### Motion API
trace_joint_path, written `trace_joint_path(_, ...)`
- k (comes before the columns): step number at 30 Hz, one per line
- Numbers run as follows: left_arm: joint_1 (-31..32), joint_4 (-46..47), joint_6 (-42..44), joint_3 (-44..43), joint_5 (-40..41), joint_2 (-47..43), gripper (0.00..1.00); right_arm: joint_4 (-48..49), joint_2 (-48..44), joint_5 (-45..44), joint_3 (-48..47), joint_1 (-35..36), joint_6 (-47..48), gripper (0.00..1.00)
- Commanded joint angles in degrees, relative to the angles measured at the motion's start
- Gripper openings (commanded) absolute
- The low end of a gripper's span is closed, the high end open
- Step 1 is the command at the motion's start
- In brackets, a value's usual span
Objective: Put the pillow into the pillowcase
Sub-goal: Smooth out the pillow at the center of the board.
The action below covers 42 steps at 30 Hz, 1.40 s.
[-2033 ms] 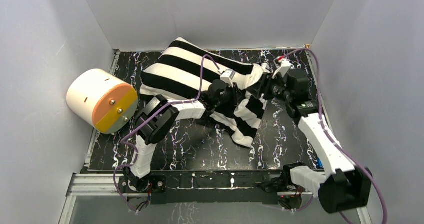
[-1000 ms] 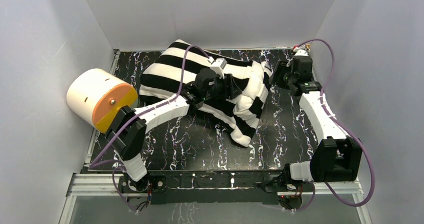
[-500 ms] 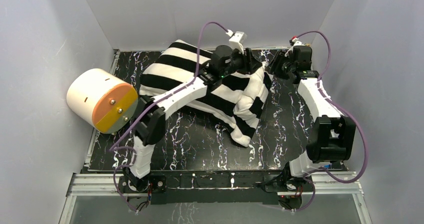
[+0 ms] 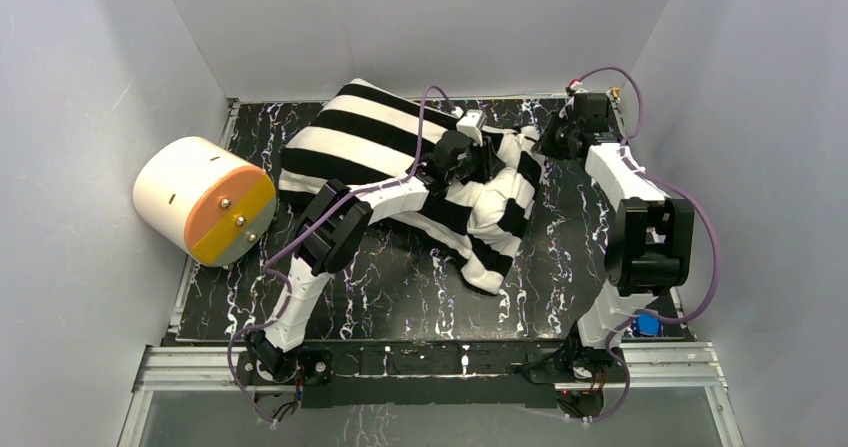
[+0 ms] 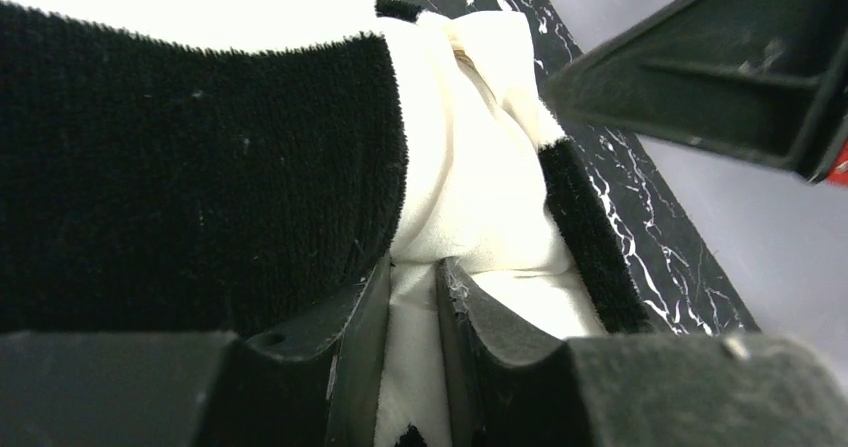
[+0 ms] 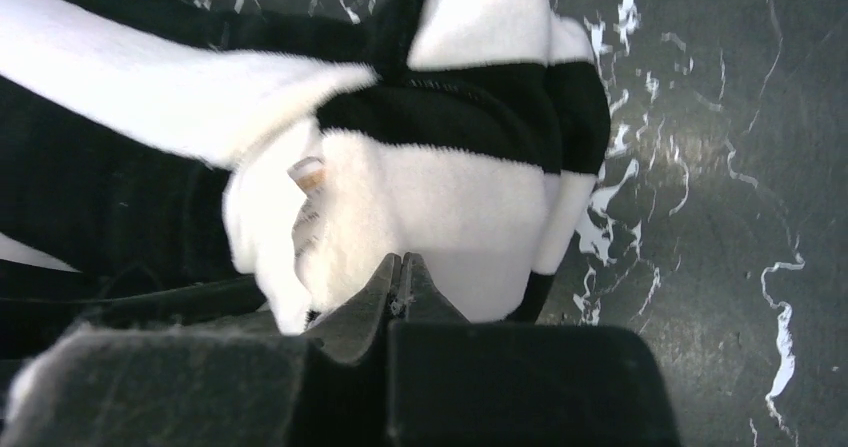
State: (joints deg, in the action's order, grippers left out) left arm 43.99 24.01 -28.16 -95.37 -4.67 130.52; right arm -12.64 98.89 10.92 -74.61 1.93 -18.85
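Observation:
The black-and-white striped pillowcase [image 4: 370,137] lies bulging across the back of the table, with most of the pillow hidden inside it. My left gripper [image 4: 492,159] rests on its right end. In the left wrist view the left gripper [image 5: 412,267] is partly closed on a fold of the pillow's [image 5: 480,187] smooth white fabric, beside a black stripe of the pillowcase [image 5: 200,167]. My right gripper [image 4: 548,142] is at the same end, from the back right. Up close, the right gripper [image 6: 400,260] is shut, its tips just short of a white stripe of the pillowcase [image 6: 450,117] with nothing visibly between them.
A cream cylinder with an orange face [image 4: 205,199] lies at the left edge. White walls close in the back and both sides. The black marbled tabletop [image 4: 400,287] shows in front of the pillowcase. A small blue thing [image 4: 648,324] sits by the right arm's base.
My left gripper came down from above the pillowcase's back edge onto its right end and closed on white fabric. My right gripper closed and its arm folded up more steeply.

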Motion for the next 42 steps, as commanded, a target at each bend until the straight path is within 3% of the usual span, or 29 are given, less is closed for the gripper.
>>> trace_joint_path(1,-4.34,-13.02,-0.27,8.74,5.77,7.43,0.24,0.18,-2.89,1.41,-6.73,0.47,1.63,0.00)
trace_joint_path(2,-4.41,-11.73,-0.45,10.14,5.43,7.25,0.24,-0.48,-3.30,0.87,-6.52,1.70,1.78,0.00)
trace_joint_path(5,-4.35,-11.66,-0.67,10.56,5.11,7.44,0.24,-1.82,-4.08,-2.13,-4.84,5.05,2.57,0.23)
trace_joint_path(9,-4.35,-11.17,-0.89,12.26,4.72,7.61,0.24,-2.37,-2.85,-8.69,-4.29,8.54,3.71,0.42)
trace_joint_path(11,-4.36,-10.42,-1.10,13.20,4.67,7.47,0.24,-4.08,-1.53,-11.56,-5.73,9.26,4.74,0.46)
trace_joint_path(17,-4.57,-11.17,-0.76,13.13,4.67,8.01,0.25,-7.93,0.75,-23.63,-7.37,10.53,8.38,0.48)
trace_joint_path(31,-5.01,-12.32,-0.93,12.67,4.93,9.93,0.25,-13.47,4.50,-36.02,-10.77,11.43,12.96,0.42)
trace_joint_path(35,-4.98,-12.73,-0.75,12.36,5.11,9.84,0.26,-13.10,2.84,-34.51,-9.90,11.34,12.91,0.34)
trace_joint_path(42,-5.01,-13.13,-0.67,12.22,4.99,9.92,0.26,-13.76,-2.10,-29.08,-9.57,11.33,11.41,0.42)
